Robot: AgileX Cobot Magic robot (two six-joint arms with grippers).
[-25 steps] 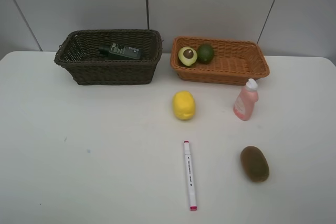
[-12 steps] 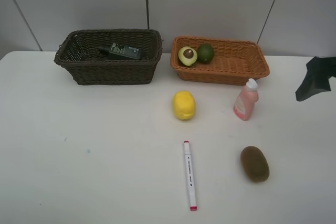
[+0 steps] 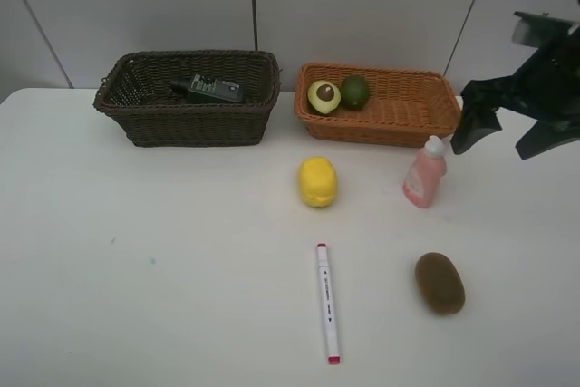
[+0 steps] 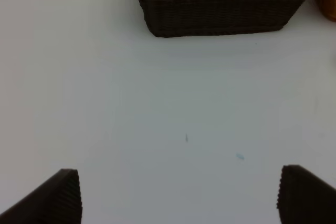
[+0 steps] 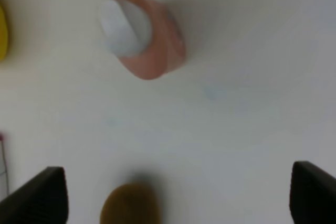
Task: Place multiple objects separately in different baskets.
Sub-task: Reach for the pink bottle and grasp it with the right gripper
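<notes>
Right gripper [image 3: 507,133]: jaws spread wide, nothing held, in the air off the right end of the orange basket [image 3: 399,122], near the upright pink bottle [image 3: 424,174]. Left gripper [image 4: 181,195]: also spread, empty, over the table [image 3: 163,251] in front of the dark brown basket [image 3: 186,126]. Dark green bottle [image 3: 210,89] lies in the dark brown basket. Avocado half [image 3: 323,96] and lime [image 3: 354,91] touch in the orange basket. Lemon [image 3: 317,181], marker [image 3: 327,301] and kiwi [image 3: 439,283] lie on the table.

Right hand [image 3: 497,142], jaws spread, hovers beside pink bottle [image 3: 424,174]; avocado [image 3: 323,96], lime [image 3: 354,91] in orange basket [image 3: 391,124].
</notes>
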